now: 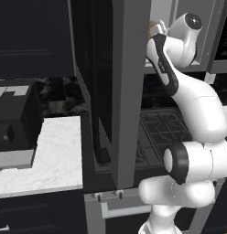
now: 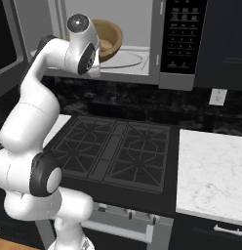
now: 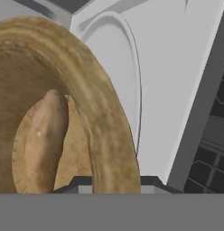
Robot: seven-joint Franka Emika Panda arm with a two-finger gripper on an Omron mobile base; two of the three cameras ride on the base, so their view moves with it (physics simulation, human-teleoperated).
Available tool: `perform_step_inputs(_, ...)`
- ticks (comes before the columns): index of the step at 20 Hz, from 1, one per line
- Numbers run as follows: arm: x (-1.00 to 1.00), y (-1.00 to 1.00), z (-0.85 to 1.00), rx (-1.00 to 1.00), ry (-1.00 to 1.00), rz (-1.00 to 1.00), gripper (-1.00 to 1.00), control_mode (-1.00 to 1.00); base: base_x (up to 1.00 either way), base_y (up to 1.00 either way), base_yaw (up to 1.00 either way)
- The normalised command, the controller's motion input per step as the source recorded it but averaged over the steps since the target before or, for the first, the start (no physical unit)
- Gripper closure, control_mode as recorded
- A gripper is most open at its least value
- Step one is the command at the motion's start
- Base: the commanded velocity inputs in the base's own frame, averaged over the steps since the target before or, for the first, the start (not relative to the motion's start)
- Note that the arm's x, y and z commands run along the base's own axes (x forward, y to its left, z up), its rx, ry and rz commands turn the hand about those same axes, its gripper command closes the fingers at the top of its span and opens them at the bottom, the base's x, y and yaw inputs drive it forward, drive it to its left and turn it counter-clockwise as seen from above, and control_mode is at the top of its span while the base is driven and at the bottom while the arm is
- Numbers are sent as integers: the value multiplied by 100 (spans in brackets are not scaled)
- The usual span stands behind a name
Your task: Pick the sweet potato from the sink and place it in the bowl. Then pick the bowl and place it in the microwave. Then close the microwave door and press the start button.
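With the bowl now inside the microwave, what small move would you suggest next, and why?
Probably lower the bowl a touch onto the white plate, then open the fingers. The sweet potato lies inside it, and the bowl, shown tilted in the right base view, is already over the plate in the microwave. In the hand view the fingers sit at its rim, seemingly shut on it.

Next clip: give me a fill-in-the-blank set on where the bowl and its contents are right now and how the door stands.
1. The bowl is inside the ____, above the white round plate.
2. Lying in the bowl is the ____.
3. The microwave door stands ____.
4. Below the microwave, the cooking surface is a black ____.

Missing words: microwave; sweet potato; open; stovetop.
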Motion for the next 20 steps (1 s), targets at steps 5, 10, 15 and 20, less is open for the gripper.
perform_step_inputs(5,10,0,-6,-2,0,0,100,-100,0,0,0)
perform_step_inputs(10,0,14,-34,-6,0,1,100,-100,0,0,0)
perform_step_inputs(15,0,41,-36,-2,-11,3,-100,-100,0,0,0)
perform_step_inputs(20,0,1,16,1,-20,1,-100,-100,0,0,0)
